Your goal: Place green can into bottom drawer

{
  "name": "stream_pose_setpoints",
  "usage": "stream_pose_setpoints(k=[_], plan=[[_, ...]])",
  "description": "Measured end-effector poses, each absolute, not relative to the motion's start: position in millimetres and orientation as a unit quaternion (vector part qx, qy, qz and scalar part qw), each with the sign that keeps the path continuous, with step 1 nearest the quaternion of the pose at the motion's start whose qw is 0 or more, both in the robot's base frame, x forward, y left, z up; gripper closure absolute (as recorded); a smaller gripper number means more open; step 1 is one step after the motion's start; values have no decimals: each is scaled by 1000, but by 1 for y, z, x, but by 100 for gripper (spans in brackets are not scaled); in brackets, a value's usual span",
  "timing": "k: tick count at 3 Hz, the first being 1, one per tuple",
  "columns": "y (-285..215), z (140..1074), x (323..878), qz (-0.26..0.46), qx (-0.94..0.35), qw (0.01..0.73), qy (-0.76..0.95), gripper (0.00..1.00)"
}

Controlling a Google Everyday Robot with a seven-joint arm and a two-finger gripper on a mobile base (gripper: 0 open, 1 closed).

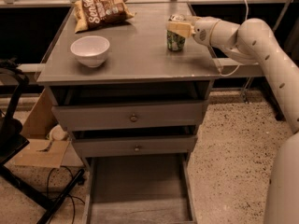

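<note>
Your gripper (179,28) is up at the back right of the cabinet top (140,62), right at the top of the green can (175,41). The can stands upright on the cabinet top, near the right edge. It is well apart from the white bowl (90,50) and the bag of chips (100,10). The gripper is partly open, but you cannot tell from here if it is closing, or if it has the can yet. So this looks like the grabbing step, the first part of the job. The bottom drawer (140,190) is pulled out, low down near the floor, and nothing is in it yet. The two upper drawers (133,118) are pushed in. Next, you need a good hold on the can. Then lift it straight up and bring it forward past the front edge of the cabinet. Then take it a long way down into the open drawer. Keep the can upright as you go, and stay away from the cabinet's front edge on the way down. Set it on the drawer floor before you let go.
</note>
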State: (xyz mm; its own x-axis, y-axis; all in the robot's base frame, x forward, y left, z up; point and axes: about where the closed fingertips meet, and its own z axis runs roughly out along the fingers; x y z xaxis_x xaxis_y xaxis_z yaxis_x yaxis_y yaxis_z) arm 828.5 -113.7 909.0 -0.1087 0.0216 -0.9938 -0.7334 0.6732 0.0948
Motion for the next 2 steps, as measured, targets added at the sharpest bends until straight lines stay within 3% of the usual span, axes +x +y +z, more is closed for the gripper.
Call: stream_pose_setpoints(k=[1,2], plan=[[-110,911,828,311,-263,615,675,72],[-110,911,828,311,-263,615,675,97]])
